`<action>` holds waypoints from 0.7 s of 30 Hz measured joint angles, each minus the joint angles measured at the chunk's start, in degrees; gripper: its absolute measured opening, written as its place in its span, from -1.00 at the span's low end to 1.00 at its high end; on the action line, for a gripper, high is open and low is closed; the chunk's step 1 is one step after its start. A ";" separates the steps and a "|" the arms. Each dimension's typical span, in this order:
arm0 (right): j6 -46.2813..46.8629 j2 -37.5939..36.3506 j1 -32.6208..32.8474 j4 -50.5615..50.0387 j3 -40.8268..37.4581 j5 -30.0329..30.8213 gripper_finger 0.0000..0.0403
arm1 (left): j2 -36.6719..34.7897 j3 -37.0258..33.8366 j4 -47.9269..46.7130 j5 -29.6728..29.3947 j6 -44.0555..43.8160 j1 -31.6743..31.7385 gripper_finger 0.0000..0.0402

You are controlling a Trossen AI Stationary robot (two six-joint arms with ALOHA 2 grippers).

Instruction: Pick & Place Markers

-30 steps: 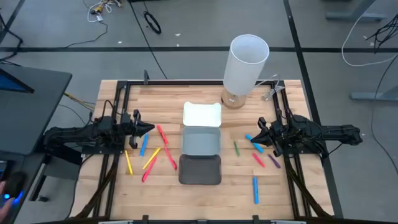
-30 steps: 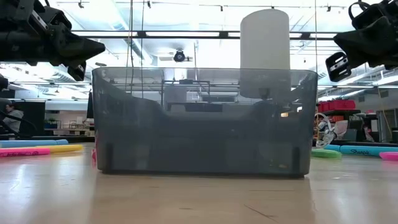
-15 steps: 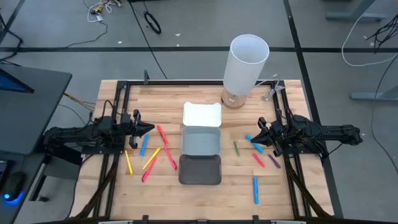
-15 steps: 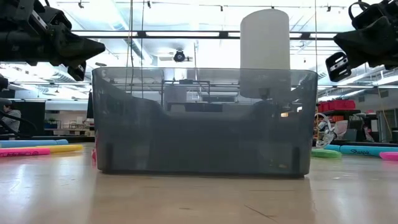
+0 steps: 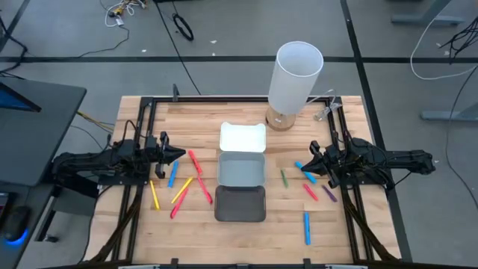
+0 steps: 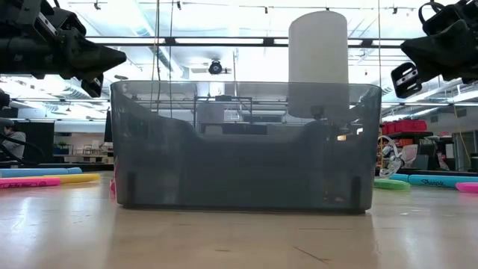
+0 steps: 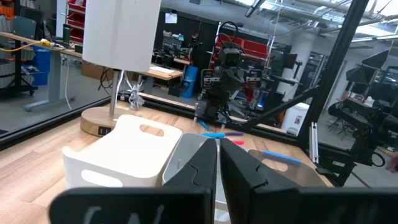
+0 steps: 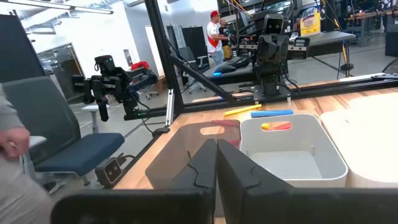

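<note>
Markers lie flat on the wooden table in two loose groups. On the left are red (image 5: 196, 164), blue (image 5: 172, 174) and yellow (image 5: 181, 190) ones, with more nearer the front. On the right are green (image 5: 284, 178), blue (image 5: 304, 170), red (image 5: 310, 191), purple (image 5: 328, 193) and a lone blue one (image 5: 306, 228). My left gripper (image 5: 179, 155) hovers shut above the left group, its fingers closed together in the left wrist view (image 7: 217, 163). My right gripper (image 5: 307, 160) hovers shut above the right group, also seen in the right wrist view (image 8: 216, 163). Neither holds anything.
Three trays stand in a row down the table's middle: white (image 5: 243, 138), light grey (image 5: 241, 168), dark grey (image 5: 240, 203). A tall white cylinder on a round wooden base (image 5: 297, 78) stands at the far edge. A black frame (image 5: 146, 112) borders the table. A person's sleeve (image 8: 12, 143) shows beyond the table.
</note>
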 joint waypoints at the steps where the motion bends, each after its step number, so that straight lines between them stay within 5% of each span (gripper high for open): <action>1: 0.00 0.00 0.00 0.00 0.02 0.00 -0.92 | 0.00 0.00 0.00 0.00 0.00 -0.01 -0.89; 21: -2.50 -0.02 0.00 1.77 0.00 1.53 -0.92 | 0.00 -0.01 0.00 0.00 -0.01 -0.02 -0.88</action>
